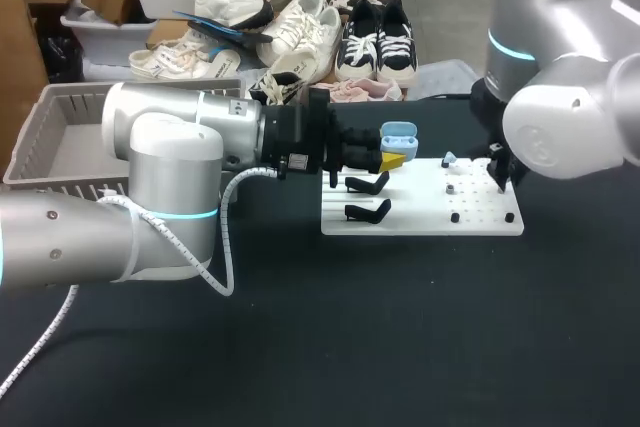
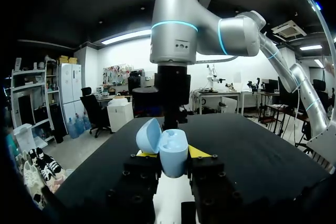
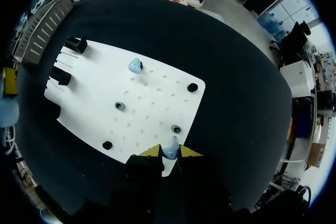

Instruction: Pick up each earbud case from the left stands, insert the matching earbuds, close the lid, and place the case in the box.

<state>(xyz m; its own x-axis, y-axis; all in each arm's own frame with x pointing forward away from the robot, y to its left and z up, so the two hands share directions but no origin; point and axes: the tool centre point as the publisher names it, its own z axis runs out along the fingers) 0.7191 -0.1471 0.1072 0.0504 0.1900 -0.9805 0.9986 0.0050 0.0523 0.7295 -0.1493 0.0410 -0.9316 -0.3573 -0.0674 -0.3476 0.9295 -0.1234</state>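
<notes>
Clamping the open earbud case [image 2: 173,153], mouth upward, left gripper [image 1: 392,158] hovers beside the stands [image 1: 368,184]; right gripper [image 3: 170,151] pinches an earbud [image 3: 171,146] at the white board [image 1: 480,222]'s right end, case well apart leftward.

The work surface is a table [image 1: 400,327] with a flat black top that spans the head view from edge to edge. Two items lie directly on it.

1. A white rectangular board [image 1: 430,219] lies flat, right of the middle, with its long sides parallel to the table's near edge. In the right wrist view the board [image 3: 152,98] shows rows of small holes, and the black table top [image 3: 236,66] surrounds it on every side.
2. A grey slatted basket [image 1: 60,142] sits at the far left, well apart from the board. Its open side faces upward.
</notes>
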